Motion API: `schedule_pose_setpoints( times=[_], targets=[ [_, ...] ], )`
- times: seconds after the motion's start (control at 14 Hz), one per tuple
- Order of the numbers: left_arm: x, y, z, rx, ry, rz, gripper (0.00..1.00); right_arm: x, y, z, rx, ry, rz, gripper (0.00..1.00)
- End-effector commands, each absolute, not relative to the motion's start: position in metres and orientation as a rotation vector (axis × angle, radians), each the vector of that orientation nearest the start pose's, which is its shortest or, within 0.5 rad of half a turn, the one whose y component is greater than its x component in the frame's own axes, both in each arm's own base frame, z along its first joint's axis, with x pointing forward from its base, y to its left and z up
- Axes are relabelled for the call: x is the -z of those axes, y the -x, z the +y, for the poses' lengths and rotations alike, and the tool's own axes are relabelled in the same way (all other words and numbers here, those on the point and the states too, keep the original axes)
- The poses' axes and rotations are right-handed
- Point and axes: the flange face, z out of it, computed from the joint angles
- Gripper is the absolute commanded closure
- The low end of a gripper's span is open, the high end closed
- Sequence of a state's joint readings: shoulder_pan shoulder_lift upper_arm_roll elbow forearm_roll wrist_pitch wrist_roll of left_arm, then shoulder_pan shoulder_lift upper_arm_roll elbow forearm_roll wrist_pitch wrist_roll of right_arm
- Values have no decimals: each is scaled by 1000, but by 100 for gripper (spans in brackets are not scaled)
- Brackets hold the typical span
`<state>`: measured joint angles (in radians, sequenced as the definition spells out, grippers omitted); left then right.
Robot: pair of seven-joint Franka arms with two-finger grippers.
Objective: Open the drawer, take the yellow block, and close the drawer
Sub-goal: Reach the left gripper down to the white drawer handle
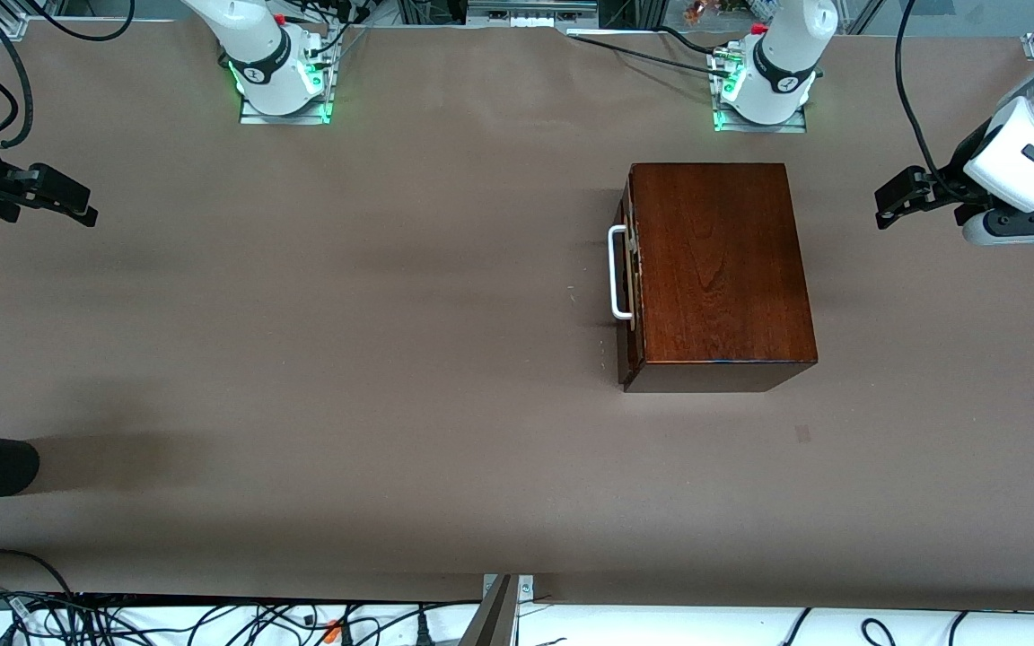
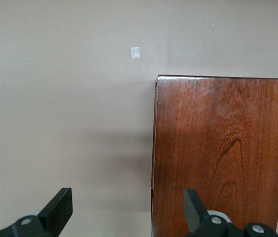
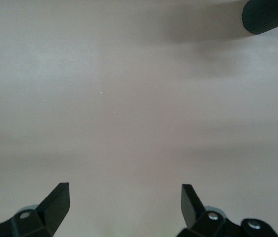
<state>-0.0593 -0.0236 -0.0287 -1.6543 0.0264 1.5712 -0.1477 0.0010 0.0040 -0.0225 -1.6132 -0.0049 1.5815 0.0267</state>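
One wooden box (image 1: 719, 269), its one drawer (image 1: 631, 274) shut (white handle (image 1: 617, 273) showing); left gripper (image 1: 896, 199) and right gripper (image 1: 64, 203) both wait spread apart.

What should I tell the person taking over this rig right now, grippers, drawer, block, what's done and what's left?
Left gripper: open, empty, up at the left arm's end of the table beside the wooden box.
Right gripper: open, empty, waiting over bare table at the right arm's end.
Drawer: shut, its white handle facing the right arm's end.
Yellow block: not visible.
Done: nothing.
Left: open drawer, take block, close drawer.
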Motion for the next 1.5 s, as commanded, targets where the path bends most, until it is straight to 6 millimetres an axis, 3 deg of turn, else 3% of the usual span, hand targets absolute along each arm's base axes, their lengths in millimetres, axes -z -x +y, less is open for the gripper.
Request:
schedule_pose_setpoints(
  times=[0.0,0.43,0.57,0.64,0.79,1.0,1.43],
  targets=[
    [-604,-543,-43,-91,3097,-68,0,-607,-551,-15,-51,3145,60,0],
    [-601,-541,-45,-129,3095,-66,0,-608,-550,-15,-48,3145,60,0],
    [-597,-536,-55,-196,3096,-39,0,-607,-551,-15,-51,3145,60,0],
    [-592,-534,-70,-231,3102,2,0,-607,-551,-15,-51,3145,60,0],
    [-582,-527,-111,-300,3086,120,0,-607,-551,-15,-51,3145,60,0],
    [-545,-529,-192,-354,3091,284,0,-607,-551,-15,-51,3145,60,0],
    [-486,-512,-339,-278,3153,150,0,-607,-551,-15,-48,3145,60,0]
  ],
)
